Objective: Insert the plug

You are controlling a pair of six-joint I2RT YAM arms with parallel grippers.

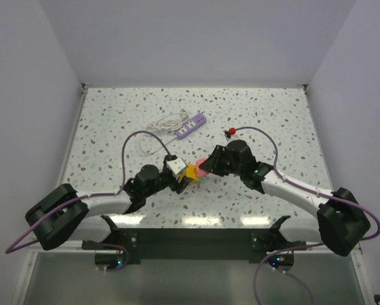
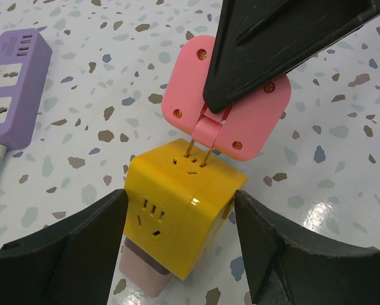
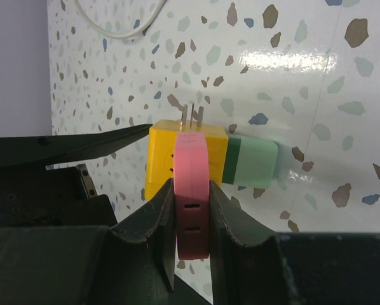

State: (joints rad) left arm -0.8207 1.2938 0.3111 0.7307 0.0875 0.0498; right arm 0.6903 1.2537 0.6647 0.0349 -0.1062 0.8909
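Note:
A yellow socket cube is held up above the table, with a mauve block joined to it below and a green block at its side. My left gripper is part open around the cube, one finger on each side. My right gripper is shut on a flat pink plug, held edge-on just to the right of the cube. Its two metal prongs point left, with their tips at the slots in the cube's right face and most of their length still showing. In the top view, cube and plug meet between both grippers.
A purple power strip with a coiled white cable lies at the back centre; it also shows in the left wrist view. A small red part sits on the right arm's purple cable. White walls enclose the table.

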